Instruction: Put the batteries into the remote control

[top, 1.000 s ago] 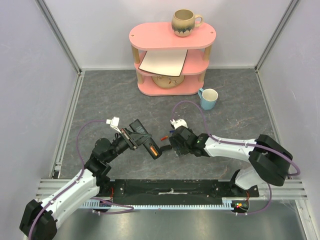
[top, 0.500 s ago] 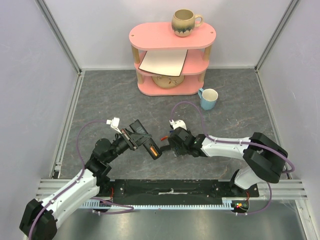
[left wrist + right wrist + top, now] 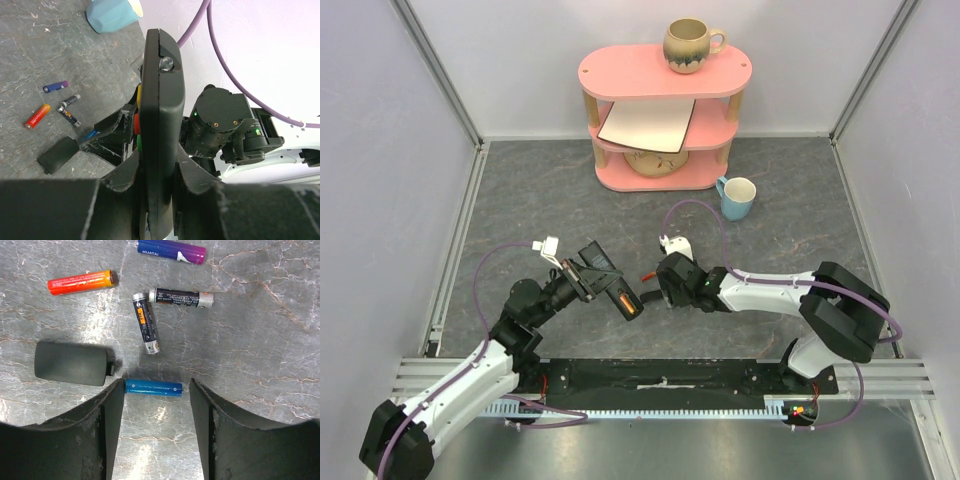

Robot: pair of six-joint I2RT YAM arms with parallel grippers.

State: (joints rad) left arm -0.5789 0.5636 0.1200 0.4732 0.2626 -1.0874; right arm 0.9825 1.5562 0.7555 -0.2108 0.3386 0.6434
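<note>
My left gripper [image 3: 582,275] is shut on the black remote control [image 3: 610,284], holding it above the table. In the left wrist view the remote control [image 3: 160,100] stands edge-on between the fingers of that gripper [image 3: 159,165], its coloured buttons facing left. My right gripper [image 3: 156,385] is open and low over the table, and the blue battery [image 3: 153,388] lies lengthwise between its fingertips. The left fingertip touches one end; a small gap shows at the other. Beyond it lie an orange battery [image 3: 80,282], a purple one [image 3: 171,250] and two dark ones [image 3: 146,323] [image 3: 181,297].
A flat black battery cover [image 3: 71,363] lies left of the blue battery. A pink shelf [image 3: 663,110] at the back carries a mug [image 3: 688,45], a board and a bowl. A light-blue mug [image 3: 736,197] stands to its right. Walls close in the table.
The right gripper has shifted a little to the left towards the batteries and its jaws have narrowed. The left arm and the remote have not moved.
</note>
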